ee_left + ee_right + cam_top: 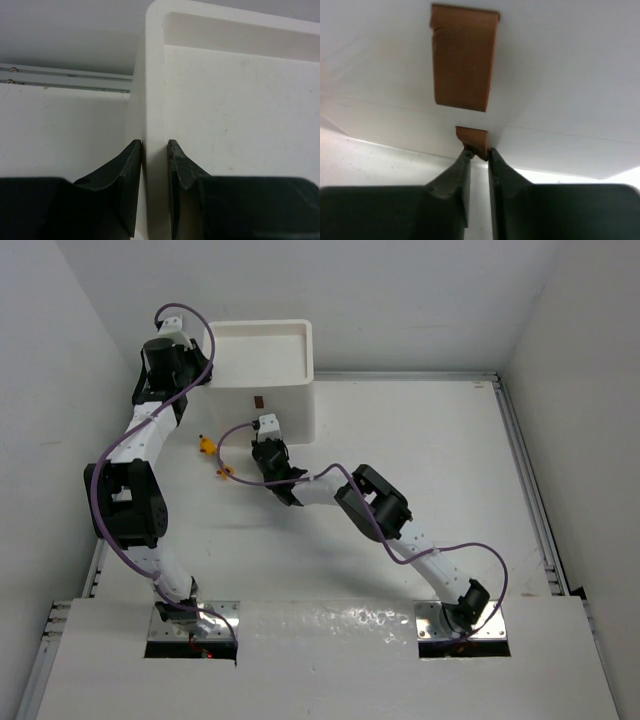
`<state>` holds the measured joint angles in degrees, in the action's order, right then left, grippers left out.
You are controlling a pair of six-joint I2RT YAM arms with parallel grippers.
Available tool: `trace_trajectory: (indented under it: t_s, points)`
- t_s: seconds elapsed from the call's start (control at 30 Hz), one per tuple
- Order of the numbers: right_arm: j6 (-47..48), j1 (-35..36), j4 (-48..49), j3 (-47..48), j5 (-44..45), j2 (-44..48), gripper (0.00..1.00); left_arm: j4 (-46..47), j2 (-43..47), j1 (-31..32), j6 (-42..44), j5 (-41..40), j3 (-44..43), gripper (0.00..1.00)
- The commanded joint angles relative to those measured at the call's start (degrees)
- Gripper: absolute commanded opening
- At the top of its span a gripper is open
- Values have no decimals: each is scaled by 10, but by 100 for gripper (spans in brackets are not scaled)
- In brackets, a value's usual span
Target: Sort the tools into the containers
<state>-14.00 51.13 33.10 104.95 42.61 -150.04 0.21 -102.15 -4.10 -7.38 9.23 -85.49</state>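
While the left gripper (155, 148) straddles the left wall of the white boxy plastic drawer unit (235, 110), one dark finger sits outside that wall and the other inside the recessed tray top. Both press against the rim, so the jaws are narrow and clamped on the unit itself.

At the front face of the unit, the right gripper (477, 152) is nearly closed, its two fingertips pinching the small lower brown handle (472, 136) right at its bottom edge. Directly above it on the same face is a larger flat brown handle (464, 56), untouched.

From the top view, a small yellow-orange object (205, 446) lies on the white table (440, 460) just in front of the unit's front-left corner, apart from both grippers. A second small orange piece (226, 473) lies a little nearer the arm bases, close beside the right arm's wrist; it is too small to identify. The unit's tray top looks bare white in both views that show it.
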Motion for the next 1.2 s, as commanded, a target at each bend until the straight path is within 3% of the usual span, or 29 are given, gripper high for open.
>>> trace_trajectory:
  t_s: [0.0,0.07,0.23,0.53,0.67,0.77,0.8,0.83,0.93,1.17]
  points:
    - [5,-22,66,28,49,44,9,-52,-11,3,-1,33,-3,0]
    - [3,-24,70,25,52,45,0,-52,-11,3,-1,33,-3,0]
    - [-11,-27,87,-20,11,75,0,-52,-12,3,-2,34,-3,0]
    - [-38,-6,215,-238,-66,178,0,-46,-11,3,-12,33,2,0]
    - [-39,-1,228,-272,-78,202,0,-46,-11,2,-16,34,1,0]
    - [-43,-1,204,-244,-64,183,0,-45,-11,3,-17,34,0,0]
    - [-43,-2,195,-230,-64,175,9,-46,-11,3,-17,33,-1,0]
    - [-43,-2,169,-198,-66,167,30,-48,-11,3,-17,33,-3,0]
    - [-52,-2,115,-137,-68,132,44,-48,-11,2,-19,34,-3,0]
    - [-94,-2,35,-59,-25,76,47,-48,-13,3,-17,36,-7,0]
